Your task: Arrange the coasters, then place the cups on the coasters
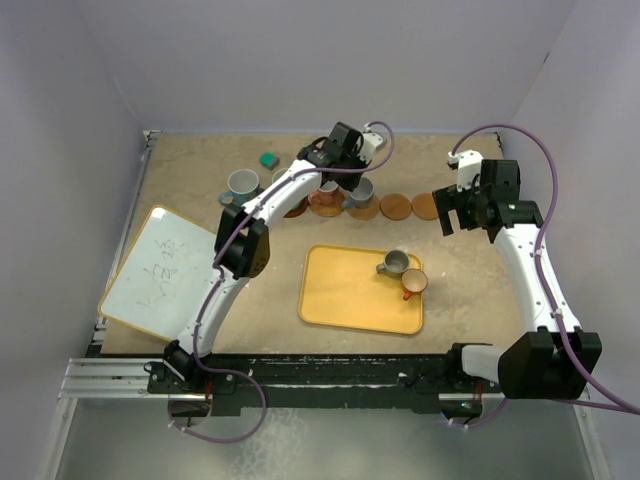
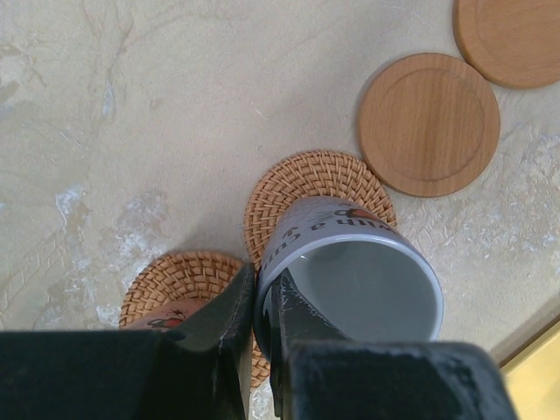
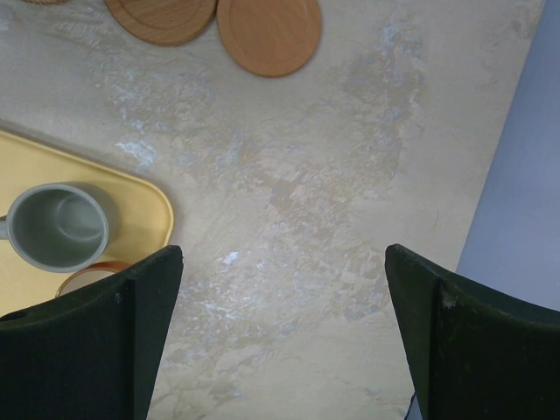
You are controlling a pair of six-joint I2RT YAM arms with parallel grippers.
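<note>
Well, the left arm is stretched long across the table [image 1: 200, 160], elbow raised, its wrist bent down just beyond the far edge of the yellow tray [image 1: 340, 300]. The left gripper [image 2: 260, 293] is clamped on the rim of a pale mug [image 2: 359, 280], one finger inside the wall and one outside. That mug sits over a woven coaster [image 2: 306, 188] in the row of coasters running along beyond the tray's far edge. Whether its base is fully down I cannot tell. A second woven coaster [image 2: 175, 276] lies just beside it, toward the tray's left end, partly hidden by the fingers. Two smooth wooden coasters [image 2: 429, 122] carry the row on toward the tray's right end.

The right arm is folded up off the tray's right side, forearm rising from its base and wrist tipped down. The right gripper [image 3: 280, 254] hangs with fingers spread wide, holding nothing, above the table just past the tray's far right corner. On the tray, near that corner, stand a small grey cup [image 3: 57, 226] and a small orange cup [image 1: 414, 284], close together. A grey mug [image 1: 242, 184] stands well beyond the tray's far left corner.
</note>
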